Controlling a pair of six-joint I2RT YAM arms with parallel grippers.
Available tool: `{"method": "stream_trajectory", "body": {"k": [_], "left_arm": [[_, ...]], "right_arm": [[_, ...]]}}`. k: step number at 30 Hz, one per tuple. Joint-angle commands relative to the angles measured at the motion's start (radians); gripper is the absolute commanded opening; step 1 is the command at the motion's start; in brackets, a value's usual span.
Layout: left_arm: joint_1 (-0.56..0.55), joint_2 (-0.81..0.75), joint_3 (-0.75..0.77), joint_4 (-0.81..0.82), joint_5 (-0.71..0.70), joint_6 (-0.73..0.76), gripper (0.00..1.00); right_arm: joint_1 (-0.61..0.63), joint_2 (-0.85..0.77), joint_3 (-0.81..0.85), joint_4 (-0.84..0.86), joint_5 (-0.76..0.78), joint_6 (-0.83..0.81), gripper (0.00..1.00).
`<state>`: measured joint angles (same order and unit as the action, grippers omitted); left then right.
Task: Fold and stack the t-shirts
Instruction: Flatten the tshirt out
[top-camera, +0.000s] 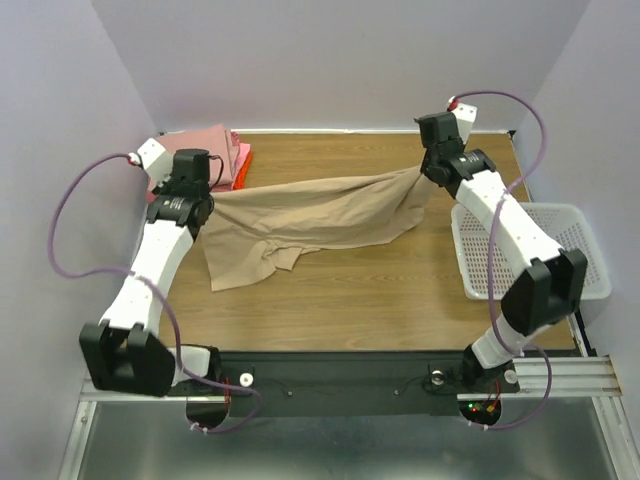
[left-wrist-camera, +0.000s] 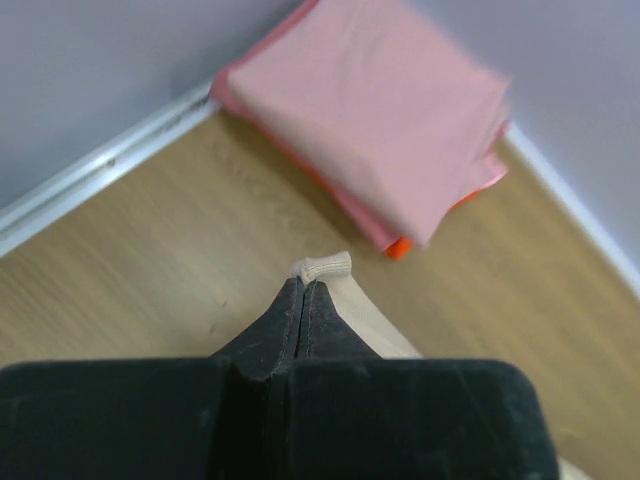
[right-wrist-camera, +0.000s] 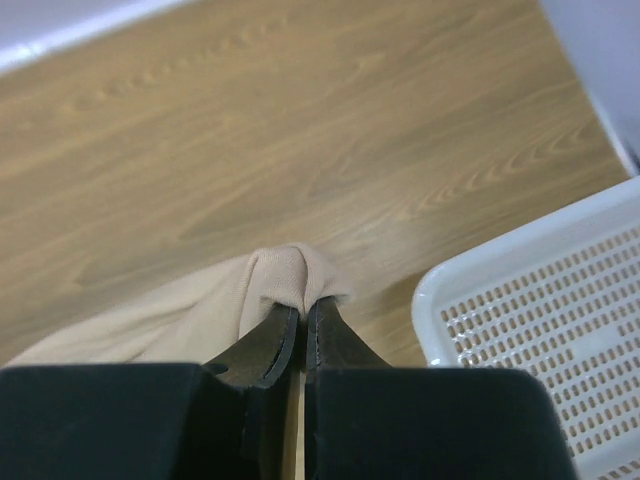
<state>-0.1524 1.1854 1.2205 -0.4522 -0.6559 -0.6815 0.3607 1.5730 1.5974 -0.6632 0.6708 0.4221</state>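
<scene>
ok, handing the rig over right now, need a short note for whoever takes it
Left gripper: shut on one edge of the tan shirt.
Right gripper: shut on the opposite edge.
Shirt hangs spread between them, unfolded, its lower part apparently resting on the table.
Done: pink and orange shirts folded, stacked in the far left corner.
Left: fold the tan shirt and add it to that stack.

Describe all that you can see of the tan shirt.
The tan shirt is plain, soft, thin-looking cloth, unfolded and wrinkled. It hangs stretched between the two arms: the left gripper is shut on a ribbed edge, the right gripper on a bunched fold. Its upper edge sags between them, and its lower part drapes onto the wooden table, one flap reaching toward the near left.
</scene>
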Motion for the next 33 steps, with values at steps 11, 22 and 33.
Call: {"method": "stream_trajectory", "body": {"k": [11,22,33], "left_arm": [[0.066,0.427,0.074,0.214,0.108,-0.015,0.0],[0.071,0.565,0.165,0.239,0.119,-0.004,0.0],[0.05,0.393,0.084,0.147,0.26,-0.01,0.98]], "right_arm": [[-0.126,0.45,0.301,0.201,-0.198,-0.117,0.0],[-0.144,0.702,0.604,0.208,-0.238,-0.218,0.05],[-0.149,0.483,0.357,0.206,-0.402,-0.178,1.0]]}}
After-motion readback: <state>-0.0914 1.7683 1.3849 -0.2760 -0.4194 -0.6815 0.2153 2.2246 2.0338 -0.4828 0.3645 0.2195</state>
